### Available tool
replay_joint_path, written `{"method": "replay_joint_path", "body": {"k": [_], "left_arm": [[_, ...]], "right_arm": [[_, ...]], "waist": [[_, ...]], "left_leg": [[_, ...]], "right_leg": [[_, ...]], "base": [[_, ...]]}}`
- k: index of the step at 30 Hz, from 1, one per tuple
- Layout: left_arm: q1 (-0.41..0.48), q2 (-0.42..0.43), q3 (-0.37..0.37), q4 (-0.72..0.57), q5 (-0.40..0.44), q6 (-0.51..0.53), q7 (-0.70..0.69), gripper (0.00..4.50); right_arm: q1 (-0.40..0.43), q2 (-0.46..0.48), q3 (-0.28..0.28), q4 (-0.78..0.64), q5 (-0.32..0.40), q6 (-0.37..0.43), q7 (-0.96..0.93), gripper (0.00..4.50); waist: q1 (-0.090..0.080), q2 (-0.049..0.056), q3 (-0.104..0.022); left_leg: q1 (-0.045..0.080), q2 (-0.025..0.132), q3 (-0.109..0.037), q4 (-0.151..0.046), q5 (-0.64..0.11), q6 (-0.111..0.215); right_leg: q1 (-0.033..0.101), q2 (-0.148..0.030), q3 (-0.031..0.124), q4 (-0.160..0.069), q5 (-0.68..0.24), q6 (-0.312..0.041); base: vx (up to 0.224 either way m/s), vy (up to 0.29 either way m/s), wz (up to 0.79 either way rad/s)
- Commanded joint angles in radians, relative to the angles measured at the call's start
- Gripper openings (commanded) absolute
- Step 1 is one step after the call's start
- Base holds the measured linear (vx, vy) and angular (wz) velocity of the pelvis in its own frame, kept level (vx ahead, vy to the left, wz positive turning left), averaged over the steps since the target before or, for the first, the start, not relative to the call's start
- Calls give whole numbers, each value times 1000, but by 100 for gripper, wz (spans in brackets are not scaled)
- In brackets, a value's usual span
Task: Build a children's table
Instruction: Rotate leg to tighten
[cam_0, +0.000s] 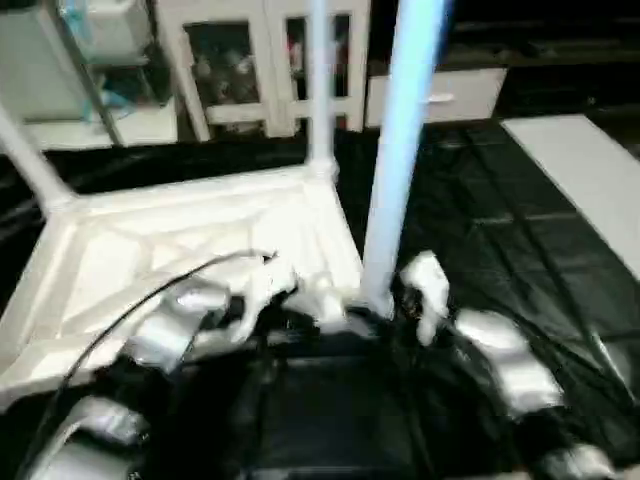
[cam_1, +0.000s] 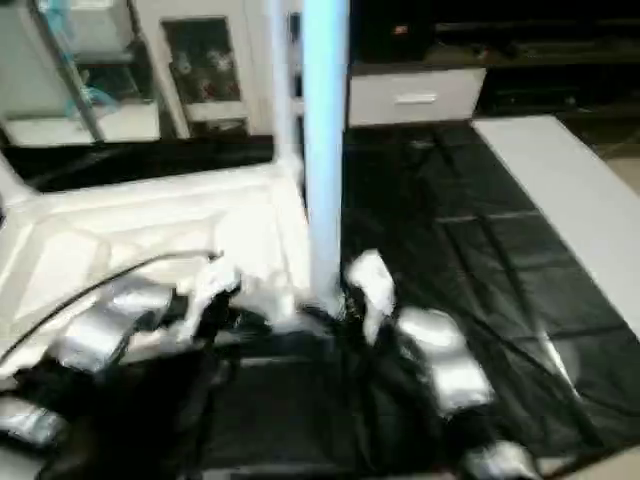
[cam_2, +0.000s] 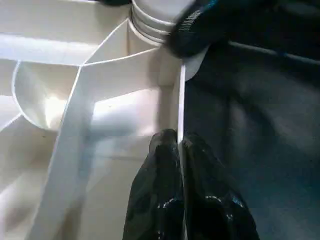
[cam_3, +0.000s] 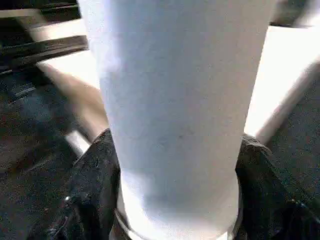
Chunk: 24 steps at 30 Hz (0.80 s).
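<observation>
Tabletop (cam_0: 180, 250) lies underside-up on the black work table (cam_0: 500, 250); two far-corner legs stand seated. Right gripper (cam_3: 175, 200) clasps a third leg (cam_0: 400, 150) at the near corner socket. Left gripper (cam_2: 181, 150) pinches the tabletop's rim; fourth leg remains.

A thick white leg (cam_3: 175, 115) is standing upright between the right tool's (cam_3: 175, 200) two black fingers (cam_3: 95, 185), which are pressing against its sides low down. Behind it the white tabletop (cam_3: 290, 65) is lying on the black desk (cam_3: 30, 130)
</observation>
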Motion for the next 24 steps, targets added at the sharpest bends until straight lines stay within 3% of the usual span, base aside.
{"method": "replay_joint_path", "body": {"k": [1,2,3,4,6,7,8,11,12,13,14,15,17,21,23,24], "left_arm": [[-14,-56,7,50,11,29,110,0],[-16,-59,8,53,12,30,116,0],[-46,-106,32,92,12,47,206,0],[-46,-106,32,92,12,47,206,0],[-107,-189,76,169,16,77,386,0],[-107,-189,76,169,16,77,386,0],[-163,-255,108,249,47,65,580,0],[-197,-304,109,296,95,7,738,0],[-197,-304,109,296,95,7,738,0],[-199,-307,109,300,100,2,749,0],[-199,-307,109,300,100,2,749,0],[-197,-311,107,296,96,-5,736,0],[-189,-304,102,291,91,-12,701,0],[-166,-264,77,280,81,-34,555,0],[-147,-239,67,257,76,-47,485,0],[-145,-236,66,254,76,-49,476,0]], "right_arm": [[-3,22,-40,78,-52,50,-167,272],[-4,24,-40,78,-51,52,-171,271],[-24,67,-55,90,-45,80,-246,271],[-24,67,-55,90,-45,80,-246,271],[-79,136,-80,148,-49,107,-396,271],[-79,136,-80,148,-49,107,-396,271],[-155,184,-97,253,-82,104,-580,271],[-211,215,-114,319,-106,99,-716,271],[-211,215,-114,319,-106,99,-716,270],[-214,218,-117,322,-108,99,-724,270],[-214,218,-117,322,-108,99,-724,270],[-212,222,-121,314,-108,103,-711,270],[-205,228,-124,296,-98,97,-663,270],[-187,224,-117,240,-74,6,-533,270],[-166,202,-108,198,-62,-13,-489,326],[-163,200,-107,192,-60,-14,-484,326]], "waist": [[-5,-10,-40],[-10,-14,-39],[-14,-16,-41],[-15,-16,-41],[-15,-16,-42],[-18,-16,-43],[-15,-15,-42],[-16,-17,-45],[-13,-18,-46],[-11,-21,-47],[-9,-23,-51],[-9,-29,-51],[-4,-20,-52],[-2,-23,-54],[-2,-22,-57],[0,-21,-56]], "left_leg": [[8,49,-32,-88,-332,-2],[8,50,-32,-90,-337,1],[7,50,-33,-90,-339,4],[6,47,-33,-89,-334,7],[6,45,-33,-87,-327,16],[6,43,-30,-85,-318,14],[9,42,-31,-84,-318,13],[13,39,-30,-81,-319,13],[11,40,-31,-81,-310,18],[-2,39,-31,-82,-285,35],[-6,39,-29,-80,-249,58],[-6,39,-27,-78,-241,67],[-6,40,-26,-76,-221,79],[-11,43,-25,-76,-188,100],[-15,43,-26,-74,-169,104],[-13,46,-25,-74,-158,114]], "right_leg": [[36,-60,37,-82,-448,-187],[34,-59,38,-86,-460,-176],[35,-58,38,-85,-453,-171],[33,-57,38,-86,-452,-171],[32,-59,38,-88,-462,-164],[29,-58,39,-89,-458,-167],[27,-58,36,-92,-470,-167],[25,-57,34,-98,-480,-156],[27,-58,34,-97,-463,-155],[36,-60,34,-92,-427,-155],[38,-59,34,-86,-375,-162],[37,-59,35,-85,-364,-167],[37,-61,35,-82,-348,-182],[41,-60,33,-77,-313,-196],[45,-64,34,-73,-294,-200],[43,-61,33,-72,-270,-206]], "base": [[0,0,0],[0,0,0],[0,0,0],[0,0,0],[0,0,0],[0,0,0],[0,0,0],[0,0,0],[0,0,0],[0,0,0],[0,0,0],[0,0,0],[0,0,0],[0,0,0],[0,0,0],[0,0,0]]}}
